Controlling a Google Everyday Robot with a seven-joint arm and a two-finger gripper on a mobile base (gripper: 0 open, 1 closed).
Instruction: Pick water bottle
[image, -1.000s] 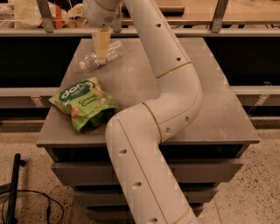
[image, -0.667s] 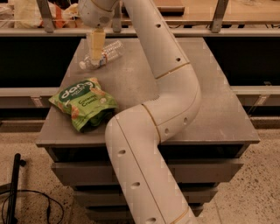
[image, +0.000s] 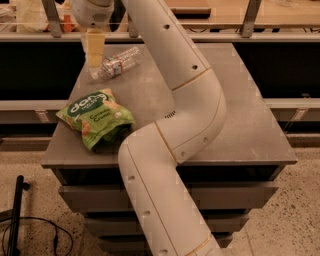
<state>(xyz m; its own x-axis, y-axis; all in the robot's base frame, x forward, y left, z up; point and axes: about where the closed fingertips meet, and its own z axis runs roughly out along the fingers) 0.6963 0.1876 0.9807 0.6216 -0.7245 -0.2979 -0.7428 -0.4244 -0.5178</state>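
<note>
The water bottle is clear crinkled plastic with a white label band. It lies on its side near the far left corner of the grey table, slanting from lower left to upper right. My gripper hangs pale yellow from the white arm. It points down over the bottle's left end. I cannot tell whether it touches the bottle.
A green snack bag lies on the table's front left, near the edge. The arm's white links sweep across the table's middle. A shelf rail with metal posts runs behind the table. A black stand and cable are on the floor at the left.
My gripper has moved left, from above the bottle's middle to its left end. The bottle and the snack bag have stayed where they were.
</note>
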